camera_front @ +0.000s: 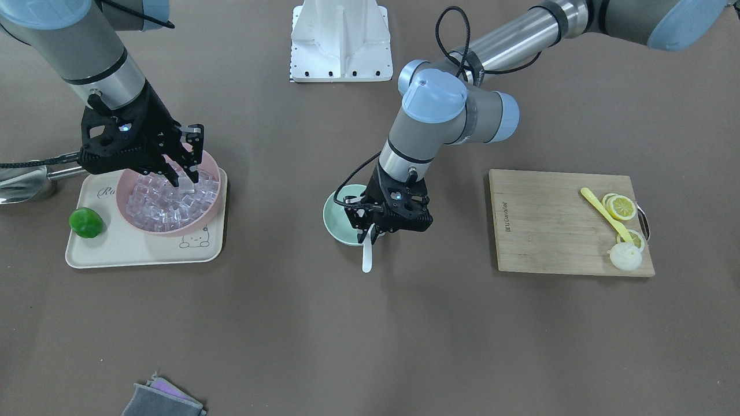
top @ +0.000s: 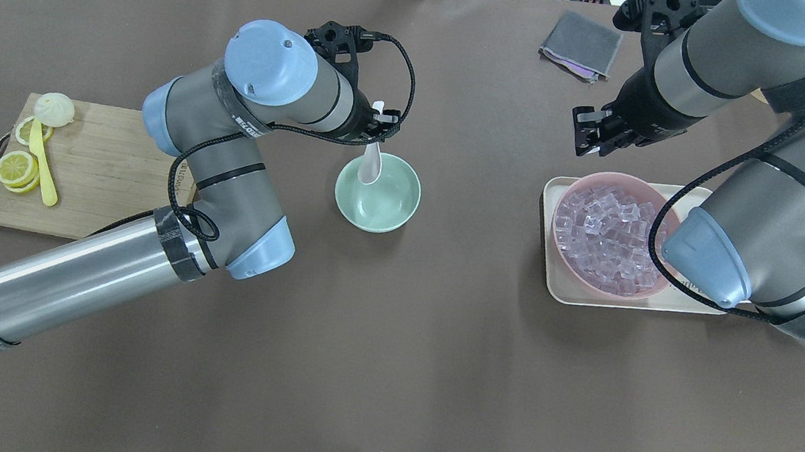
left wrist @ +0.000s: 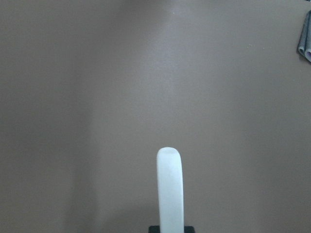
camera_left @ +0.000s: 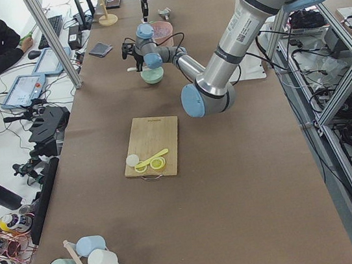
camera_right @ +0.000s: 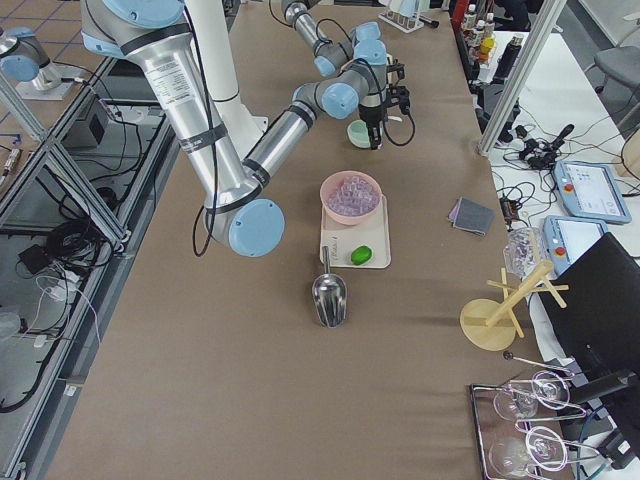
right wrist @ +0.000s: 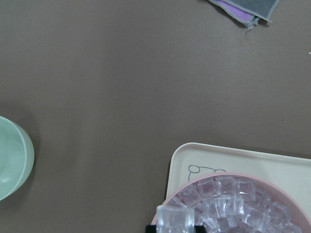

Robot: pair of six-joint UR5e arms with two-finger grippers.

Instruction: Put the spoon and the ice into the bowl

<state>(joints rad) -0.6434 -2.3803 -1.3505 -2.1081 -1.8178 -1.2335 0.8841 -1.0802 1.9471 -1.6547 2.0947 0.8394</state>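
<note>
The white spoon [top: 370, 167] hangs tilted from my left gripper [top: 382, 118], which is shut on its handle. The scoop end sits low over the far inside of the mint-green bowl [top: 385, 210]. In the front view the handle [camera_front: 367, 254] sticks out past the bowl [camera_front: 336, 222] under the gripper [camera_front: 370, 226]. The handle also shows in the left wrist view [left wrist: 170, 189]. My right gripper [camera_front: 184, 177] is shut on one clear ice cube [right wrist: 174, 221], well above the pile of ice in the pink bowl [camera_front: 124, 211]. The bowl's edge shows in the right wrist view [right wrist: 12, 160].
The pink bowl stands on a cream tray [camera_front: 144, 251] with a green lime [camera_front: 87, 222]. A steel scoop [camera_front: 23, 182] lies beside the tray. A cutting board [camera_front: 549, 225] holds lemon slices and a yellow utensil [camera_front: 604, 212]. A grey cloth [top: 581, 45] lies far off.
</note>
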